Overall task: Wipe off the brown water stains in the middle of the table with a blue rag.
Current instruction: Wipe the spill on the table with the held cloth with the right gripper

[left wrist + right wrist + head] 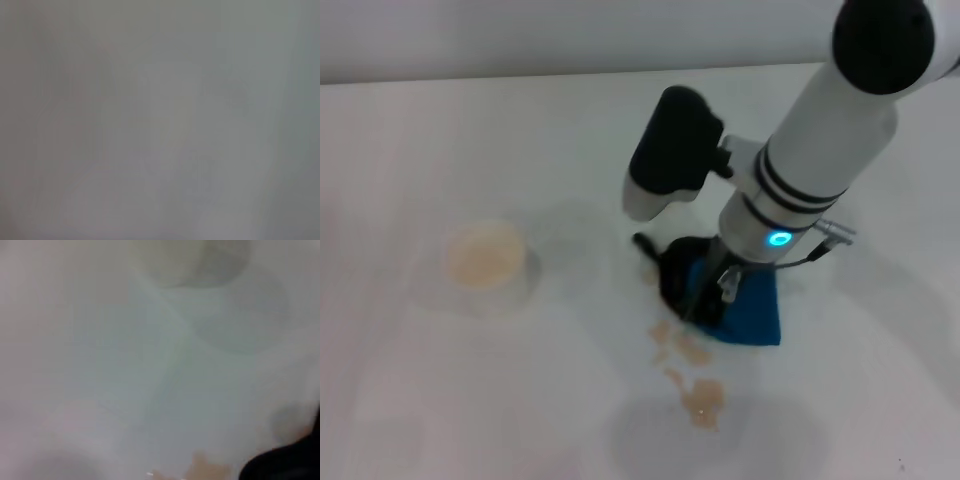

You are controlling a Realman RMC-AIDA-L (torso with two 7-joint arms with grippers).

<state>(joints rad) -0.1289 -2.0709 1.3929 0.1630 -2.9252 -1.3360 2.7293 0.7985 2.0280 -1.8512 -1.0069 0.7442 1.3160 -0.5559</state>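
Note:
In the head view my right gripper (692,290) reaches down to the table (470,400), shut on the near-left part of the blue rag (752,310). The rag lies on the table, just beyond and to the right of the brown water stains (688,375). The stains run from beside the gripper toward me in several tan blotches. One blotch (206,471) shows in the right wrist view beside a dark shape (282,465) that I cannot identify. My left arm is out of view; its wrist view shows only blank grey.
A white paper cup (486,257) with tan liquid stands to the left of the stains, about a hand's width from them. It shows blurred in the right wrist view (192,260). The table's far edge (520,80) runs along the back.

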